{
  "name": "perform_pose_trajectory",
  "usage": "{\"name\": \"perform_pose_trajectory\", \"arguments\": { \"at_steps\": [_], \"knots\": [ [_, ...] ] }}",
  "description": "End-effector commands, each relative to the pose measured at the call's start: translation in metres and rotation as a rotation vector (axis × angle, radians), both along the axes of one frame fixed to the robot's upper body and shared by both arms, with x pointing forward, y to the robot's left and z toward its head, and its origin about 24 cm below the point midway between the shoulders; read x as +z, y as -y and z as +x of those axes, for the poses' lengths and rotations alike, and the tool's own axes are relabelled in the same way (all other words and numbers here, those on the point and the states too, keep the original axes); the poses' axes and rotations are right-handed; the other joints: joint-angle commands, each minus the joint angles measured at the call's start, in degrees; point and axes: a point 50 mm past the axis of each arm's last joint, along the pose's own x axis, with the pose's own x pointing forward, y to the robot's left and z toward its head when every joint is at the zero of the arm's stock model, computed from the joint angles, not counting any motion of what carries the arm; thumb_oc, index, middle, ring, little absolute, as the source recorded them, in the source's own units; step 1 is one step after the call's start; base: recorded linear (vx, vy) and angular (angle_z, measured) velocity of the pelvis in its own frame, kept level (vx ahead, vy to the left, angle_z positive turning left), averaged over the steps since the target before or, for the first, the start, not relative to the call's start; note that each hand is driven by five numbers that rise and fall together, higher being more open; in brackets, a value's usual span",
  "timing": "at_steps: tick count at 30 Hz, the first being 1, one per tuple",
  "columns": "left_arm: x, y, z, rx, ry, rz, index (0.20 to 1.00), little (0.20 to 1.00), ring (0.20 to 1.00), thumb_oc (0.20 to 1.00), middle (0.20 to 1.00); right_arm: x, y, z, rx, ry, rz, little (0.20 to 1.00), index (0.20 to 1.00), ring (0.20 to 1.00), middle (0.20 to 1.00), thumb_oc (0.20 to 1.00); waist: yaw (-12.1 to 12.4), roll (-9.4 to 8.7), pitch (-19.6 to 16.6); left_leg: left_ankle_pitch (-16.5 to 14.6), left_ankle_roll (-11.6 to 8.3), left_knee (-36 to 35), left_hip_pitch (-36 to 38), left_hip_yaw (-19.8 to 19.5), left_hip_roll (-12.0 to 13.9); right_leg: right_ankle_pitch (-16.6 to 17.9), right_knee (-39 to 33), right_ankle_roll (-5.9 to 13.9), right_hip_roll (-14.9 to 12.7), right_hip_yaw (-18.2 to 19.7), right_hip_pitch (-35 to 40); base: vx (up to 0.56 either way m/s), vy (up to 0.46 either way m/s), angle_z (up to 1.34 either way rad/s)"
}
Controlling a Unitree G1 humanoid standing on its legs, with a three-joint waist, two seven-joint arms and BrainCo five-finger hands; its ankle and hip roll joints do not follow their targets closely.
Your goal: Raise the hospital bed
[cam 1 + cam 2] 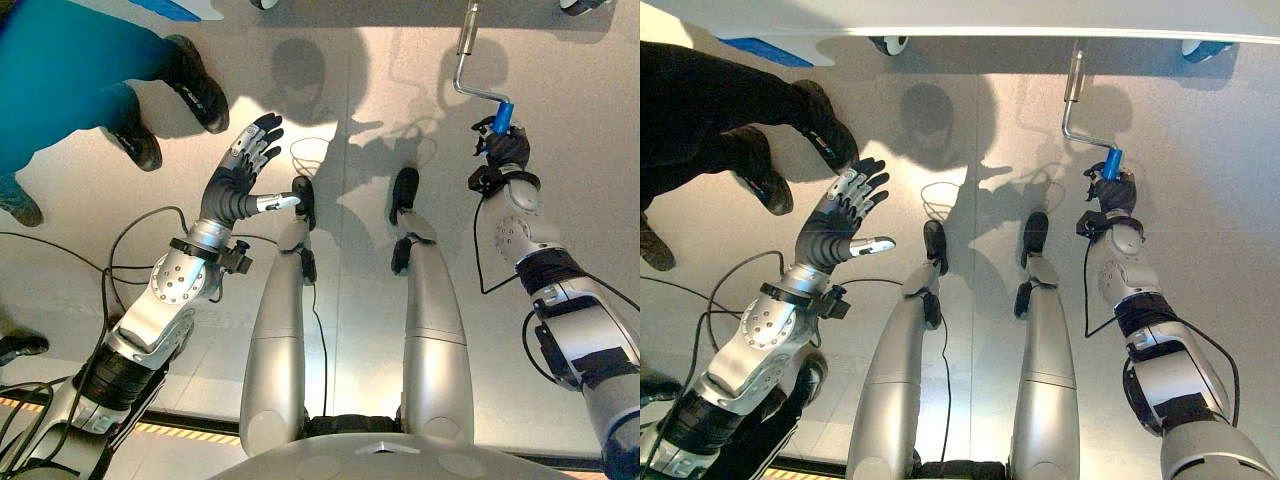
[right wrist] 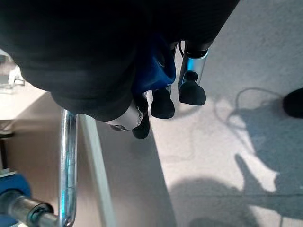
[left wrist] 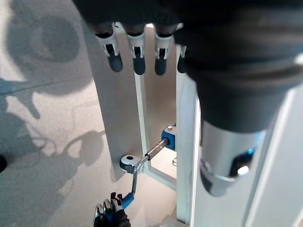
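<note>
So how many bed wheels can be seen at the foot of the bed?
2: one wheel under the bed edge beside the person's shoes, another wheel past the crank handle held by the right hand. Others may be hidden.

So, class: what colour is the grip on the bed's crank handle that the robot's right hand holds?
Blue. The crank handle's grip, held in the right hand, shows best in the left eye view.

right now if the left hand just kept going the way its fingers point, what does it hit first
Probably the bed frame. The left hand is open and holds nothing; past its fingers stands the frame's pale upright beside the crank. How far off is unclear.
</note>
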Motion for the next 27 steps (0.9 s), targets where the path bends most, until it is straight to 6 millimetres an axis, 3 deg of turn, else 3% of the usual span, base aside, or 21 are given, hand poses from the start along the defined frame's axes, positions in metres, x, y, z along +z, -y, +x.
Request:
{"name": "perform_pose_trajectory", "arguments": {
  "at_steps": [1,2,7,17,27],
  "knots": [
    [0.012,0.002,-0.024,-0.033,0.079,-0.025,1.0,1.0,1.0,1.0,1.0,0.12,-0.046,-0.017,0.196,0.588,0.086,0.2,0.2,0.2,0.2,0.2,-0.5,-0.14,-1.6,-2.4,1.26,0.1,1.8,-0.5,-0.6,-0.8,-0.4,4.31,0.3,0.6,3.0,0.0,0.0,0.0],
    [0.013,-0.001,-0.026,-0.024,0.084,-0.004,1.0,1.0,1.0,1.0,1.0,0.127,-0.057,-0.029,0.265,0.653,0.074,0.2,0.2,0.2,0.2,0.2,-0.5,-0.52,-1.6,-2.4,1.36,0.3,1.7,-0.5,-0.6,-0.6,-0.5,4.37,0.4,0.6,3.2,0.0,0.0,0.0],
    [0.015,-0.003,-0.029,-0.018,0.091,0.021,1.0,1.0,1.0,1.0,1.0,0.133,-0.069,-0.036,0.336,0.68,0.032,0.2,0.2,0.2,0.2,0.2,-0.3,-0.72,-1.6,-2.3,1.36,0.5,1.6,-0.5,-0.6,-0.4,-0.6,4.4,0.3,0.6,3.4,0.0,0.0,0.0],
    [0.015,0.002,-0.03,-0.056,0.094,0.03,1.0,1.0,1.0,1.0,1.0,0.145,-0.102,-0.014,0.416,0.59,-0.089,0.2,0.2,0.2,0.2,0.2,1.2,-0.3,-1.6,-2.2,1.26,0.1,2.4,-0.8,-0.8,-0.4,-1.1,4.31,0.0,0.3,4.4,0.0,0.0,0.0],
    [0.016,0.002,-0.029,-0.047,0.104,0.019,1.0,1.0,1.0,1.0,1.0,0.149,-0.128,-0.027,0.537,0.641,-0.121,0.2,0.2,0.2,0.2,0.2,1.3,-0.64,-1.6,-2.1,1.44,0.1,2.8,-1.0,-1.0,-0.3,-1.4,4.34,-0.2,0.1,5.1,0.0,0.0,0.0]
  ]
}}
